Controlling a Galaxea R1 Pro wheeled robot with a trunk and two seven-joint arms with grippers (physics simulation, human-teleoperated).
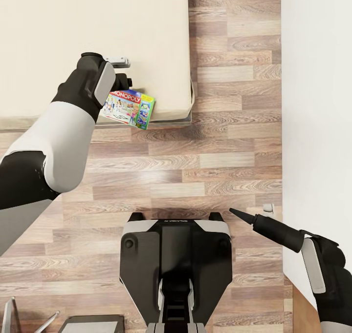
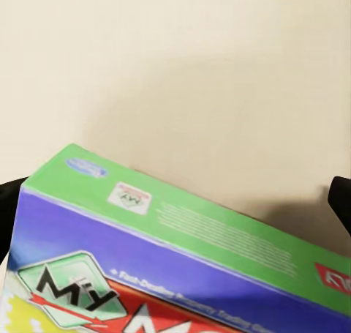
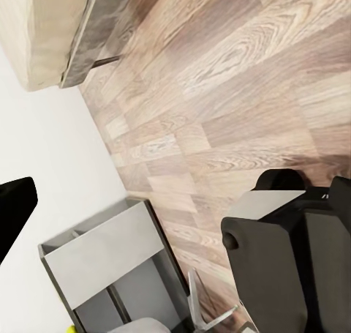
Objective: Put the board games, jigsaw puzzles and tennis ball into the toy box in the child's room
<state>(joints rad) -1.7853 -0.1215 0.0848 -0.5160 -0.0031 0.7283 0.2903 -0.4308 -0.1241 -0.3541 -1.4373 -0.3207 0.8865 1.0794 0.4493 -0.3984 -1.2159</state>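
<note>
While one board game (image 1: 128,108) shows, a Monopoly box at the bed's (image 1: 73,30) near corner, left tool (image 1: 122,79) straddles it: one finger either side in the wrist view, contact unclear, so can't tell if it's pinching. Left arm reaches forward over the mattress. Right tool (image 1: 242,215) is open, held low beside the white wall (image 1: 318,103), above the wood floor (image 1: 195,176).
</note>
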